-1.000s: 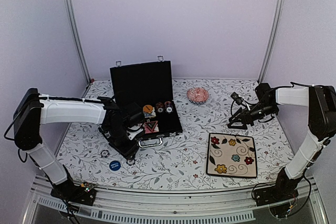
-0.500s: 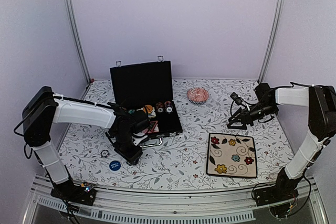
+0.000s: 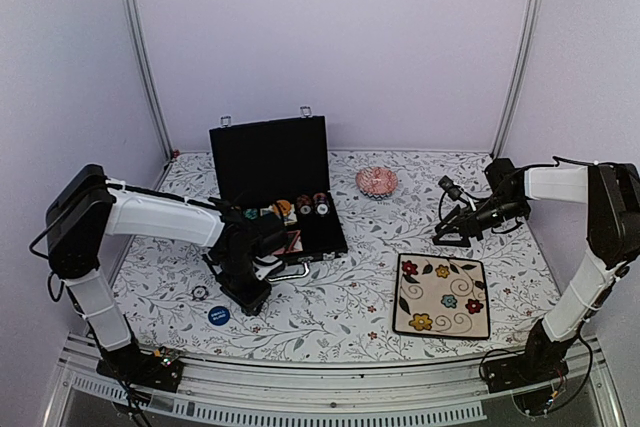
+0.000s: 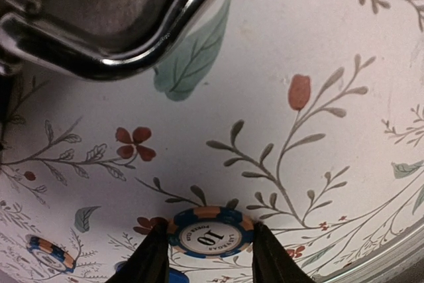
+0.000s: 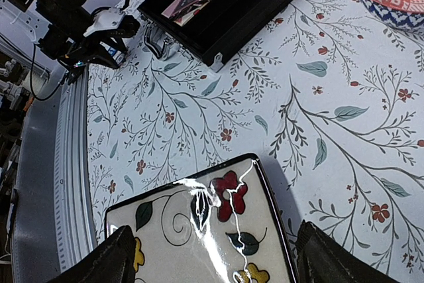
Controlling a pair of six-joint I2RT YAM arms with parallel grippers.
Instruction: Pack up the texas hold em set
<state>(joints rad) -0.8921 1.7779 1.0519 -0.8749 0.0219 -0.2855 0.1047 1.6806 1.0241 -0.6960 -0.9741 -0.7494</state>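
Note:
The black case (image 3: 272, 159) stands open at the back left, with rows of chips (image 3: 311, 205) and cards in its tray. Its silver handle (image 4: 106, 57) fills the top of the left wrist view. Just in front of the case, my left gripper (image 3: 254, 301) points down at the cloth. Its fingers touch both sides of a blue and orange poker chip (image 4: 210, 236) marked 10, which lies flat between them (image 4: 209, 228). Another chip (image 3: 201, 293) and the round blue button (image 3: 218, 315) lie nearby. My right gripper (image 3: 446, 237) hangs open and holds nothing (image 5: 215, 260).
A cream square plate with flowers (image 3: 442, 295) lies at the front right, under the right gripper's view (image 5: 152, 230). A small pink patterned bowl (image 3: 377, 182) sits at the back middle. The table's metal front rail (image 3: 330, 387) runs along the near edge.
My left arm has swung its wrist forward and down from the case's front to the cloth, and its jaws have narrowed onto the chip. The right arm has not moved.

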